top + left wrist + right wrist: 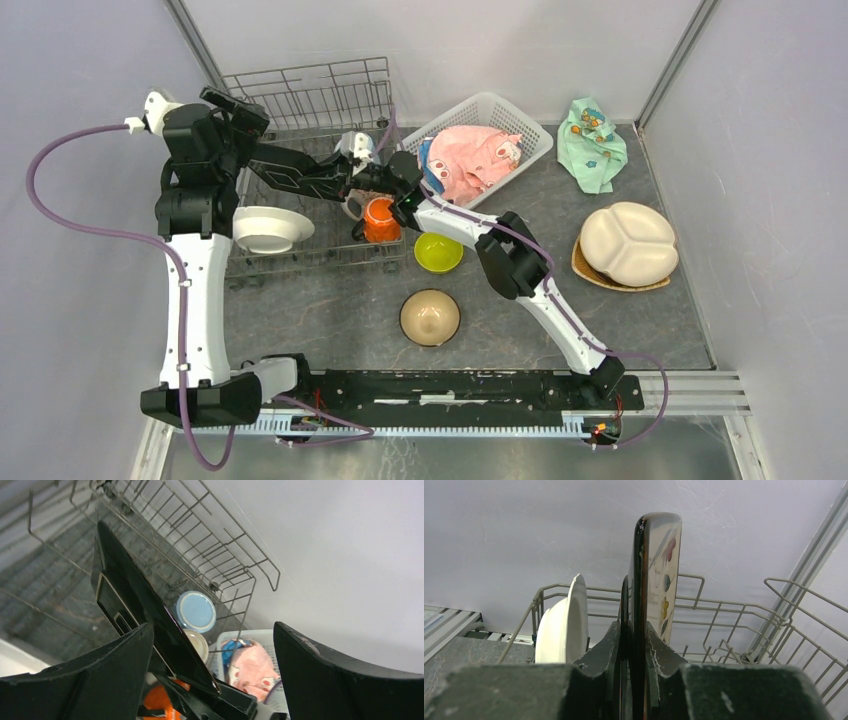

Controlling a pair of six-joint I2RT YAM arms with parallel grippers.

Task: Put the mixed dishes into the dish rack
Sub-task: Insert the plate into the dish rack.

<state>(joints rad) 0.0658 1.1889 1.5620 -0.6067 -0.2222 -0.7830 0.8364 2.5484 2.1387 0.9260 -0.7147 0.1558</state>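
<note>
The grey wire dish rack (300, 95) stands at the back left. My right gripper (385, 178) is shut on the edge of the dark square plate (300, 170) and holds it on edge over the rack. In the right wrist view the fingers (611, 645) pinch the plate (644, 565). My left gripper (258, 150) is open at the plate's other end. In the left wrist view the plate (145, 605) lies between the spread fingers (115, 670), near the left one. A white plate (270, 228) and an orange mug (380, 220) sit in the rack.
A light-blue mug (196, 611) lies in the rack's far corner. A lime-green bowl (438, 251) and a tan bowl (430, 317) sit on the table. A cream divided plate (628, 243) is at the right. The white lattice basket (525, 128) holds a pink cloth (470, 160); a mint cloth (592, 142) lies beyond.
</note>
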